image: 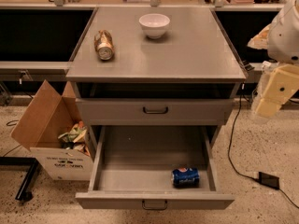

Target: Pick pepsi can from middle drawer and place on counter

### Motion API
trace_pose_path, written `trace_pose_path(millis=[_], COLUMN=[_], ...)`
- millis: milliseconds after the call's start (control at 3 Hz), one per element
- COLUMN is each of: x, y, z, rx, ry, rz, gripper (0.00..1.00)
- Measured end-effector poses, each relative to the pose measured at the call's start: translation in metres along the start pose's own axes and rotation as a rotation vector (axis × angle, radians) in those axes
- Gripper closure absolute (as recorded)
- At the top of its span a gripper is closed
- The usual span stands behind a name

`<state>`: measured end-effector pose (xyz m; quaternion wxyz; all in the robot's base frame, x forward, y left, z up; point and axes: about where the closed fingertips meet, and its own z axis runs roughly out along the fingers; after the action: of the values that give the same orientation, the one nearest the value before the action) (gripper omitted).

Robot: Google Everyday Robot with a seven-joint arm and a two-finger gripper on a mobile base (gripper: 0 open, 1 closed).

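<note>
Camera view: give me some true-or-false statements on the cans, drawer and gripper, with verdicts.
1. The pepsi can lies on its side in the open middle drawer. True.
2. The gripper holds the pepsi can. False: it hangs off to the right of the counter, apart from the can.
3. A white bowl stands on the counter. True.
4. The gold-brown can stands upright inside the bowl. False: it lies on its side on the counter, left of the bowl.
</note>
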<state>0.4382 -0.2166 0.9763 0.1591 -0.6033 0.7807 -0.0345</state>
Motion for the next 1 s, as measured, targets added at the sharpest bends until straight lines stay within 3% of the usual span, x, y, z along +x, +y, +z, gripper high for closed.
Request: trace_pose_path(millis=[333, 667, 1000], x=[0.001, 0.008, 0.021], y=[0.0, 0.004, 0.019], z=[0.005, 0.039, 0.106], rx=[-0.005, -0.043, -0.119], ry=[0.003, 0.022, 0.047], rz=[-0.002, -0.015, -0.057], gripper=[0.0, 0.0, 0.0])
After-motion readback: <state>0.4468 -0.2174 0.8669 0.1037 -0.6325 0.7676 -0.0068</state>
